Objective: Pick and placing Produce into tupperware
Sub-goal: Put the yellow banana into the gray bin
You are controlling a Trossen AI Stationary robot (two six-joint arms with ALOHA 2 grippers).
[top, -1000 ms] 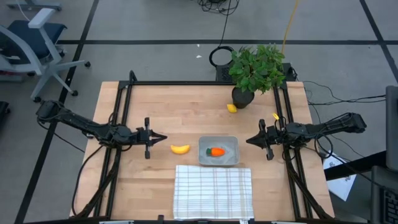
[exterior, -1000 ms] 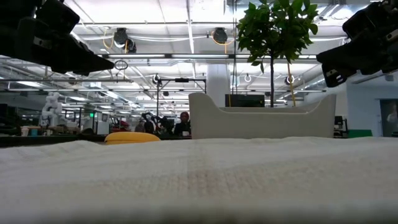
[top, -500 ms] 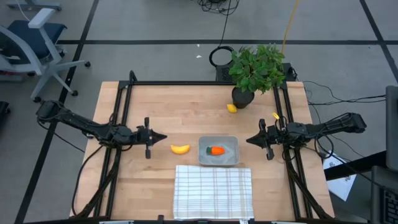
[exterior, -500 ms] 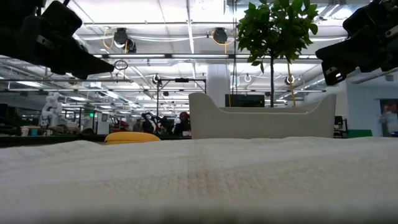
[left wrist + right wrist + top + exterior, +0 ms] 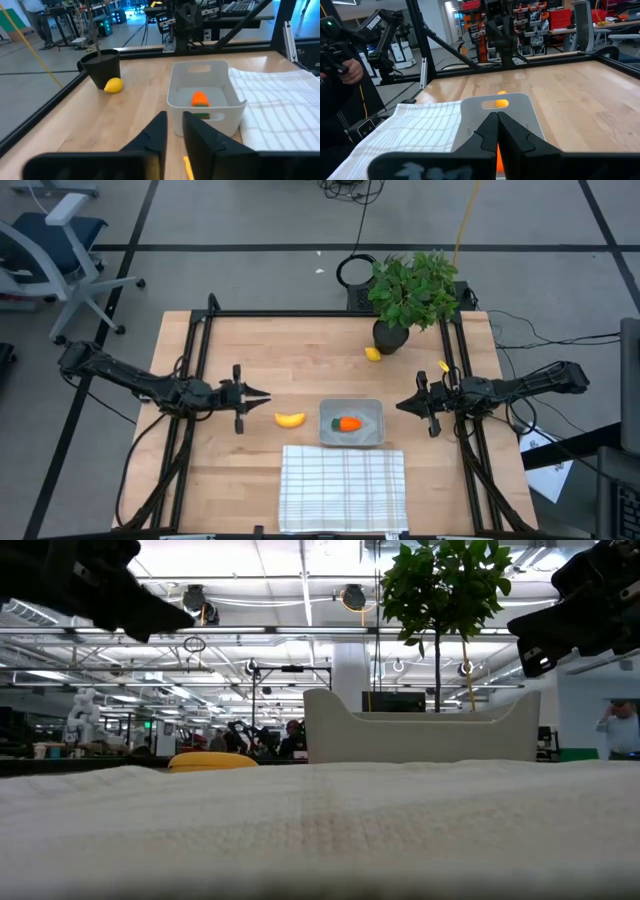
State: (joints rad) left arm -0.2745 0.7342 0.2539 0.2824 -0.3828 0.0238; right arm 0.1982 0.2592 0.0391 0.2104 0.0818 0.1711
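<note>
The tupperware [image 5: 351, 422] is a greyish tub on the table's middle, with the orange carrot [image 5: 348, 423] lying inside it. A yellow banana [image 5: 290, 419] lies on the wood just left of the tub. The small lemon [image 5: 373, 354] rests on the table beside the plant pot. My left gripper [image 5: 262, 394] hovers left of the banana and above it, its fingers a little apart [image 5: 174, 131] and nothing between them. To the right of the tub my right gripper [image 5: 400, 406] waits shut [image 5: 497, 122], pointing at the tub.
A white grid-lined cloth [image 5: 343, 488] lies in front of the tub at the near edge. A potted green plant [image 5: 412, 288] stands at the far right, its black pot [image 5: 100, 67] next to the lemon. Black frame rails run along both table sides.
My left gripper has risen a little above the table and its fingers have parted slightly. The banana, the tub and the carrot have stayed where they were.
</note>
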